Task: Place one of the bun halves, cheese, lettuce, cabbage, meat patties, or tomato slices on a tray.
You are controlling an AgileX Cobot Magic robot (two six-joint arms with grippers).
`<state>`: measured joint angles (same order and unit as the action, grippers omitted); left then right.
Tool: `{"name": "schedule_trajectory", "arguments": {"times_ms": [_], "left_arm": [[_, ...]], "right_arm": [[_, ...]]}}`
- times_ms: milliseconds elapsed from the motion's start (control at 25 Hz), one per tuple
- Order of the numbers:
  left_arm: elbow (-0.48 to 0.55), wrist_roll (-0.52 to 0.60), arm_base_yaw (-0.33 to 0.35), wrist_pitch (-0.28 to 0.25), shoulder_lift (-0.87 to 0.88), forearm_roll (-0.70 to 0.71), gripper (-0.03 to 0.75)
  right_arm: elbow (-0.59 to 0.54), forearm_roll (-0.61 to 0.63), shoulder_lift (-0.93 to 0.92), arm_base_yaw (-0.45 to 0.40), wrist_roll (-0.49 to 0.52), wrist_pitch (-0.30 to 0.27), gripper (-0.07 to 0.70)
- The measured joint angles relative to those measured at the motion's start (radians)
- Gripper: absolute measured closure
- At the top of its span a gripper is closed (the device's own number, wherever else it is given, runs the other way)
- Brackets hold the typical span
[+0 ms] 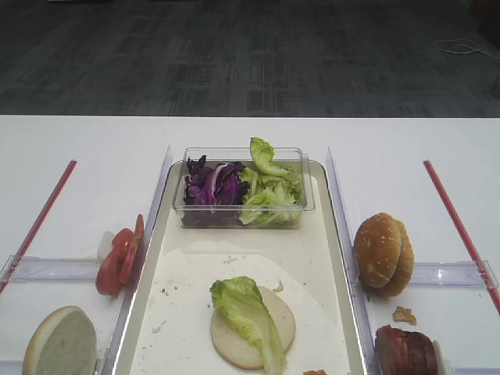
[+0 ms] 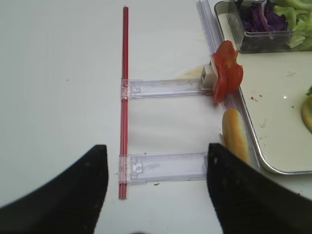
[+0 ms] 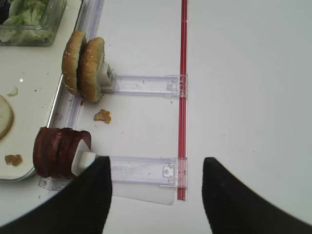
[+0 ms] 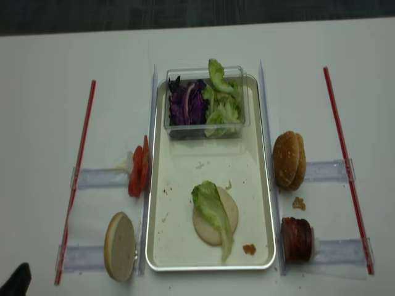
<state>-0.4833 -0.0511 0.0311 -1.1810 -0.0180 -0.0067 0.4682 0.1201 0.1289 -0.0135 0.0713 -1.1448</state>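
Note:
A pale bun half (image 1: 234,342) lies on the tray (image 1: 234,250) with a lettuce leaf (image 1: 246,308) draped over it. Tomato slices (image 1: 119,258) stand on edge left of the tray, above another bun half (image 1: 62,344). On the right stand seeded bun halves (image 1: 383,251) and meat patties (image 1: 405,351). Cabbage (image 1: 211,187) and more lettuce (image 1: 273,191) fill a clear tub. I cannot pick out the cheese. My right gripper (image 3: 157,160) is open and empty, right of the patties (image 3: 56,151). My left gripper (image 2: 156,146) is open and empty, left of the bun half (image 2: 234,136).
The clear tub (image 1: 242,217) sits at the tray's far end. Clear plastic holders (image 3: 141,85) and red strips (image 3: 184,73) lie on the white table on both sides. A crumb (image 3: 102,116) lies between the seeded buns and the patties.

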Motion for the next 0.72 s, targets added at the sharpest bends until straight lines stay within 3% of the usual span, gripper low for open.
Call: {"name": "schedule_trajectory", "arguments": {"times_ms": [360,720], "left_arm": [[0.0,0.0,0.0,0.0,0.0,0.0,0.294],[0.0,0.002,0.0,0.0,0.0,0.0,0.294]], "right_arm": [[0.0,0.0,-0.135,0.0,0.008,0.0,0.198],[0.0,0.0,-0.144,0.0,0.022,-0.007,0.198]]}}
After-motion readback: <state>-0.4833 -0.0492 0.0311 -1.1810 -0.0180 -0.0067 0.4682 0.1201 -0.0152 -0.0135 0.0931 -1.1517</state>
